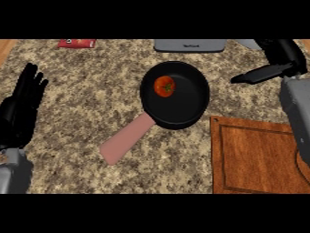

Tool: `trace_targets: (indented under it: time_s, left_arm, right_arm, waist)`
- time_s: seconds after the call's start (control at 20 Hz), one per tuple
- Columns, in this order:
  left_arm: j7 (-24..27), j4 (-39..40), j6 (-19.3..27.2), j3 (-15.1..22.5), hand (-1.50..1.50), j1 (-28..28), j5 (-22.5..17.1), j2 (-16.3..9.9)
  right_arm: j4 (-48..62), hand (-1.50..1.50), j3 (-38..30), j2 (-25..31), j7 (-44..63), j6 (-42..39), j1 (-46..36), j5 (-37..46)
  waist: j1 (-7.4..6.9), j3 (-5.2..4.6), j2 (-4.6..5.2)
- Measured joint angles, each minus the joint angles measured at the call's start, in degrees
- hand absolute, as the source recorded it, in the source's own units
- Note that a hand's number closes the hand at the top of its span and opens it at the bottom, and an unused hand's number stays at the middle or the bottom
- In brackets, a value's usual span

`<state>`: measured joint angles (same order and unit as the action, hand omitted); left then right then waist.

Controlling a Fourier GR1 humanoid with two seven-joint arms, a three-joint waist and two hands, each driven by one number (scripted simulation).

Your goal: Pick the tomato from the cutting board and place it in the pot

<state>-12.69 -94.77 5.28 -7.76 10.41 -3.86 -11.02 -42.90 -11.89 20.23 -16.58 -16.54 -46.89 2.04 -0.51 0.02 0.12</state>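
A round red tomato (164, 86) sits in the black pink-handled pot (184, 113); the right hand (268, 70), released, should lift away without nudging it.

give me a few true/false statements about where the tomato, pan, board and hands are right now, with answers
1. The red tomato lies inside the round black pan with the pink handle. True.
2. The brown wooden cutting board carries the tomato. False: nothing lies on the visible part of the board; the tomato is in the pan.
3. The robot's right hand is curled round the tomato. False: it holds nothing and shows apart from the pan, to the pan's right.
4. The left hand is open, fingers up, at the view's left edge. True.
5. The pan's handle points toward the view's upper right. False: it points to the lower left.
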Motion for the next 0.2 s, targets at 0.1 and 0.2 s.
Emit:
trace_targets:
  time_s: [0.1, 0.2]
  left_arm:
    - [-0.4, 0.04, 0.15, 0.01, 0.0, 0.44, 0.09, 0.2]
    - [-0.02, 0.67, 0.08, -0.3, 0.0, 0.78, -0.01, 0.31]
  right_arm:
    - [1.55, -1.5, -0.21, 1.06, -1.29, -1.13, -0.31, 0.19]
    - [2.37, -1.5, -0.33, 2.05, -2.31, -2.36, -0.14, 0.29]
  waist:
    - [-0.01, -0.01, 0.0]
    - [0.02, -0.01, 0.0]
